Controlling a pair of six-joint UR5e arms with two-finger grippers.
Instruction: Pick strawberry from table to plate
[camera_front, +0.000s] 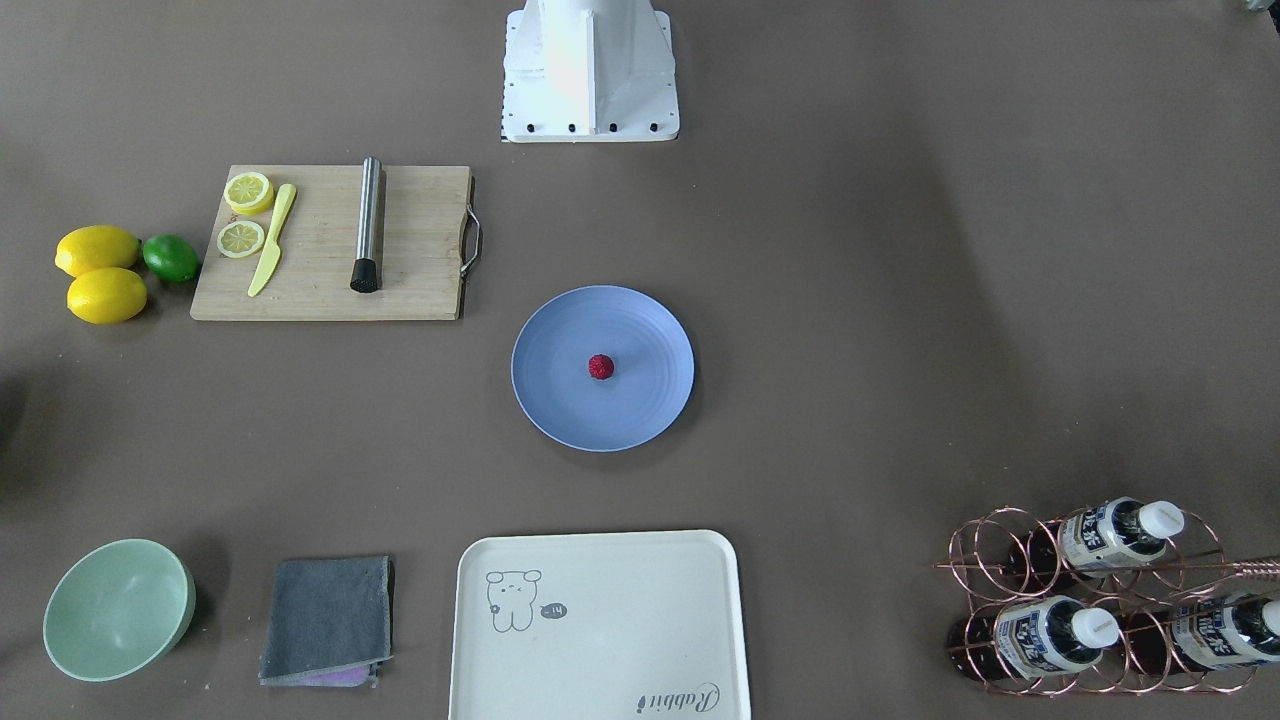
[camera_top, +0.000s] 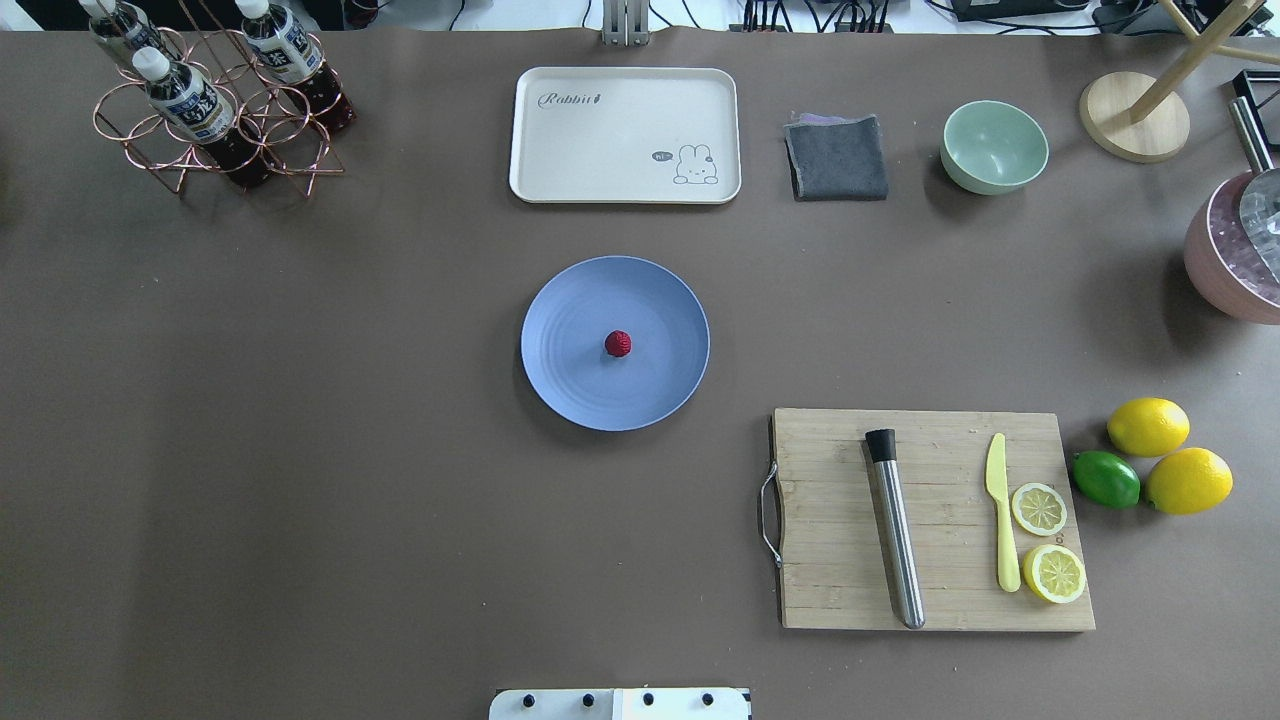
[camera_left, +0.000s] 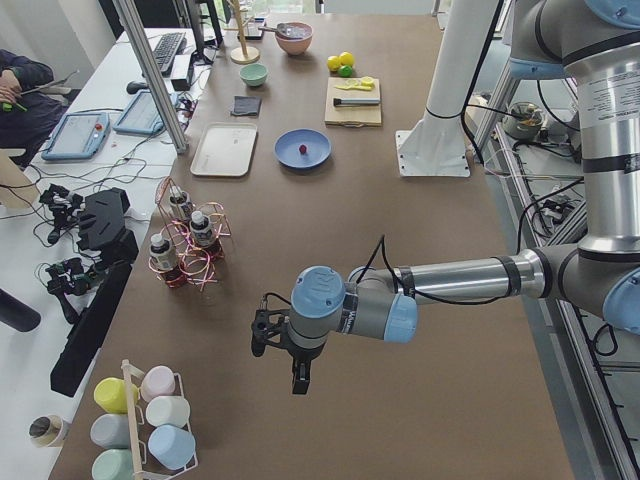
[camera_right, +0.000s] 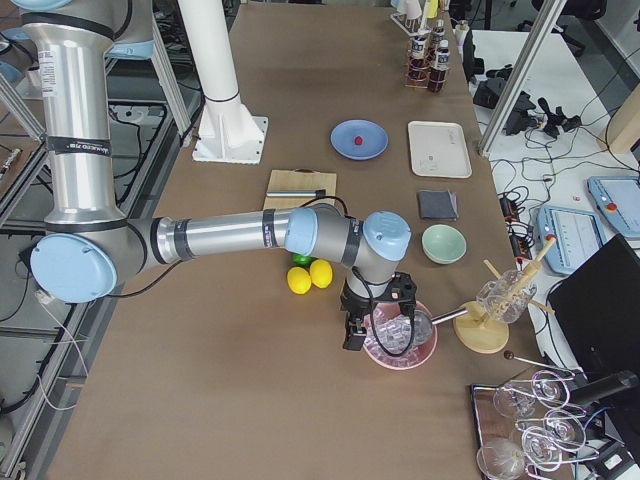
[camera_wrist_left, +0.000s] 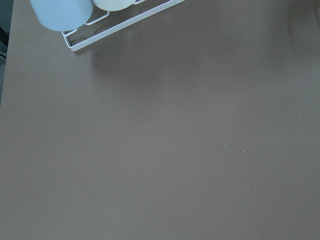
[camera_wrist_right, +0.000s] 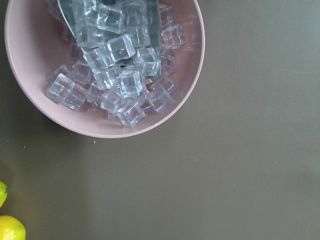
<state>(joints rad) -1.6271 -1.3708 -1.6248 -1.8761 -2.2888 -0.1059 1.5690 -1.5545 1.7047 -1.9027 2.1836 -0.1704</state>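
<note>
Periwinkle-blue, the plate (camera_front: 560, 405) lies mid-worktop (camera_front: 900, 300) in the front-facing view, with the tiny dark-red, bumpy strawberry (camera_front: 601, 367) at its centre; the cream tray (camera_front: 600, 640) is cut off by the lower edge. Overhead, a pink bowl (camera_top: 1215, 270) is clipped at the right edge. From the left end, the left pincer (camera_left: 285, 360) hangs over bare worktop, well apart from the plate; whether it is spread, I cannot tell. From the right end, the right pincer (camera_right: 365, 330) hovers at the pink bowl, its state equally unclear. The right wrist view shows ice cubes (camera_wrist_right: 120, 65), with the bowl's top cropped.
</note>
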